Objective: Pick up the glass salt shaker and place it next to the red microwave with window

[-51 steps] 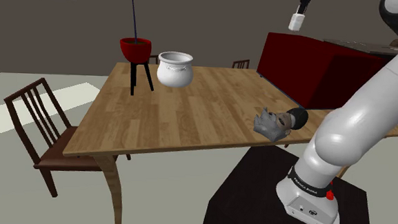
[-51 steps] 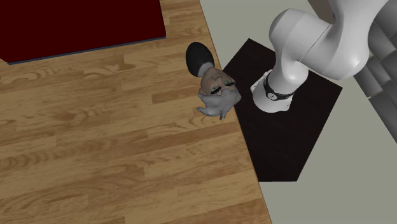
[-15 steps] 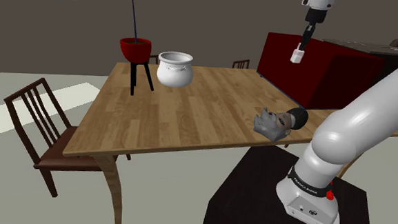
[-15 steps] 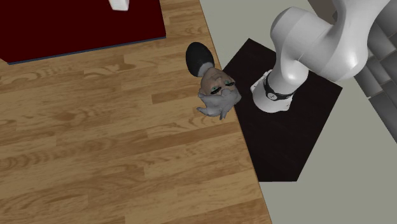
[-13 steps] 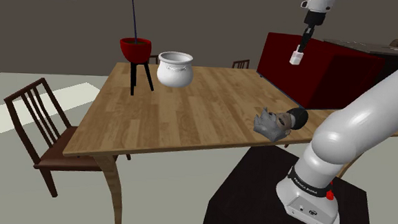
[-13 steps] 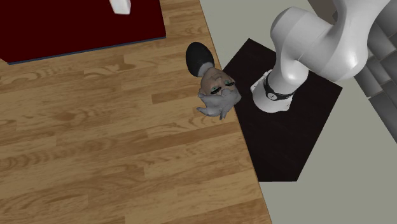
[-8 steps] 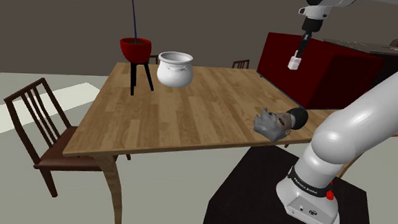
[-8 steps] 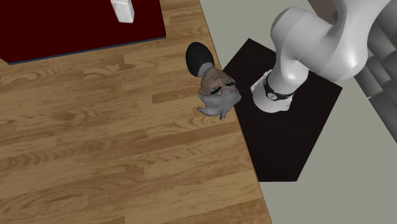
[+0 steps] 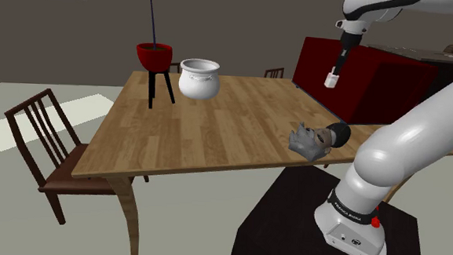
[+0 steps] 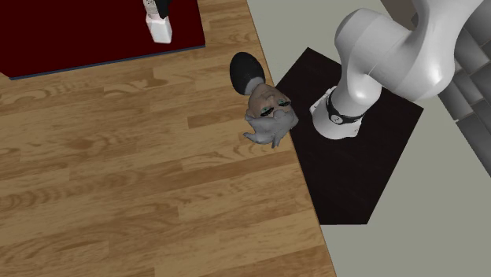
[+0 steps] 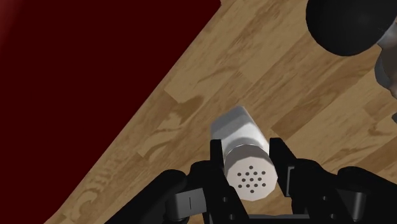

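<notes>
We held the white salt shaker [image 11: 240,137] by its perforated cap, our gripper [image 11: 247,159] clamped on it from both sides. It hung in the air above the wooden table [image 9: 209,130], close in front of the dark red microwave [image 9: 360,81] and clear of the tabletop. A grey figurine [image 9: 315,140] lay at the table's edge near our stand [image 9: 307,228].
</notes>
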`<state>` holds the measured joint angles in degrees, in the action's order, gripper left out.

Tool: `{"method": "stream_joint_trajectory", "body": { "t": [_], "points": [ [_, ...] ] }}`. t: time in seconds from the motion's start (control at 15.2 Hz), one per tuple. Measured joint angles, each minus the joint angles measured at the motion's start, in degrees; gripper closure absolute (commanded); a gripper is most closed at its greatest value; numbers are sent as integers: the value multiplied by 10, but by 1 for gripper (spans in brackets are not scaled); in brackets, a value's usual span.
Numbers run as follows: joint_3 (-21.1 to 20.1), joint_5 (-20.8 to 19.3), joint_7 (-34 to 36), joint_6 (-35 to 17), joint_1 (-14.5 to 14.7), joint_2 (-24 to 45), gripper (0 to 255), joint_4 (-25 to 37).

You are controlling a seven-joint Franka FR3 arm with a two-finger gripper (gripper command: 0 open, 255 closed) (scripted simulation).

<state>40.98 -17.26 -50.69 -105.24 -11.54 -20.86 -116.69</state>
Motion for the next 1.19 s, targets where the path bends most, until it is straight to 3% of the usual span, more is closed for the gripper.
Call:
{"method": "stream_joint_trajectory", "body": {
  "t": [1.19],
  "points": [
    [32, -6, 6, -141, -2, 24, 255, -119]
  ]
}}
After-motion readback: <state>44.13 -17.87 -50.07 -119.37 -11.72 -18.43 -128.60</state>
